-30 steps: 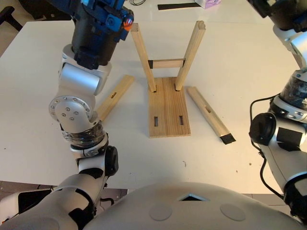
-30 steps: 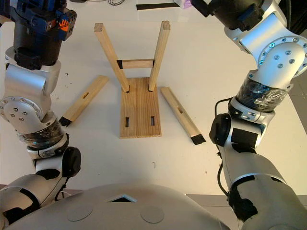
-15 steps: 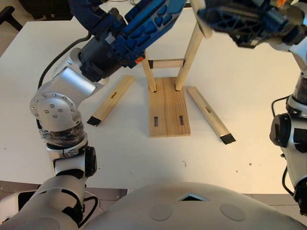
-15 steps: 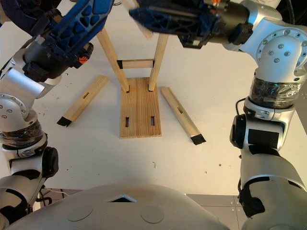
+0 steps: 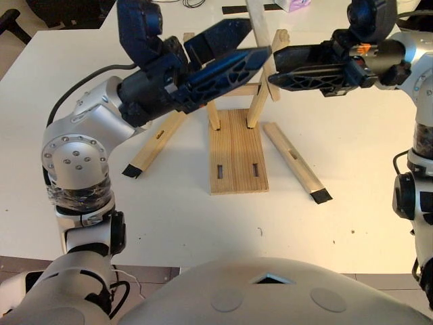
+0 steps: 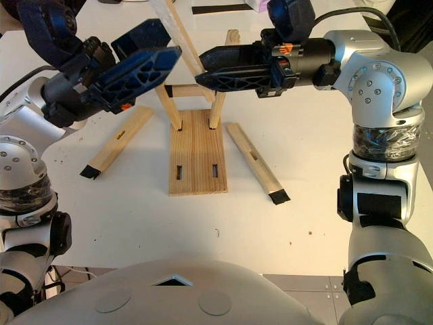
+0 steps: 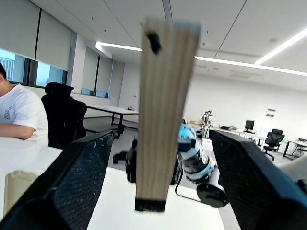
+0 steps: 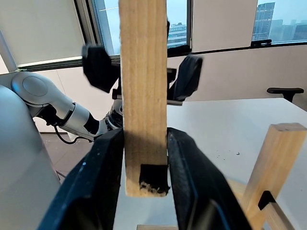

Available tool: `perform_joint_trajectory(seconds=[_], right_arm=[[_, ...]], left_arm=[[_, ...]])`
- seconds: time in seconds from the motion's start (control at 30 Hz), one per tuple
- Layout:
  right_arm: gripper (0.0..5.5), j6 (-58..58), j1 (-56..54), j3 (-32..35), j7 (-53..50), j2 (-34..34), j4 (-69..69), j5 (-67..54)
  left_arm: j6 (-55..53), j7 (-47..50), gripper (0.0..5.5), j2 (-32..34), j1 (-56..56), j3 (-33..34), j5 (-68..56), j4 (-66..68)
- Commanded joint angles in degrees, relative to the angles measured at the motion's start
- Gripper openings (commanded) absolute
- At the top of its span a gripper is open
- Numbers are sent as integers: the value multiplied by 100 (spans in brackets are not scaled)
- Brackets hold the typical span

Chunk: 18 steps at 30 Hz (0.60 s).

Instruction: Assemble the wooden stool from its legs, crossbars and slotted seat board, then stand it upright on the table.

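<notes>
The seat board lies flat mid-table. Two legs stand plugged into its far end, joined by a crossbar. One loose leg lies to the left of the board and another to its right. Above the standing legs my right gripper is shut on a wooden bar with a black-marked end, seen close in the right wrist view as the bar. My left gripper is open, its fingers spread on either side of the same bar without touching it.
The white table has bare room in front of the board and on both outer sides. A black strip and a small purple box lie at the far edge.
Both arms have swung in from the far corners over the table's middle. The right gripper brought the bar above the standing legs, and the left gripper's open fingers came around it.
</notes>
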<state>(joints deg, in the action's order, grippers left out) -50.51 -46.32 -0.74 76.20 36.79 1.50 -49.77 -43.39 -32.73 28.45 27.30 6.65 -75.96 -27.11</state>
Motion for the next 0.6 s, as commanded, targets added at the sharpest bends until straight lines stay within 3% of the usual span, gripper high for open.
perform_joint_trajectory(seconds=[0.03,0.2,0.53,0.6], right_arm=[[131,349,-53,-228,328,240,9,411],[131,751,91,-592,662,388,15,911],[131,895,236,-669,805,417,-72,1166],[131,915,256,-693,824,414,-62,1196]], left_arm=[[-47,-159,367,121,-69,-98,255,-78],[-22,-302,367,156,-85,-230,611,-93],[2,-582,367,241,-49,-207,885,-103],[13,-602,342,231,-29,-207,920,-98]])
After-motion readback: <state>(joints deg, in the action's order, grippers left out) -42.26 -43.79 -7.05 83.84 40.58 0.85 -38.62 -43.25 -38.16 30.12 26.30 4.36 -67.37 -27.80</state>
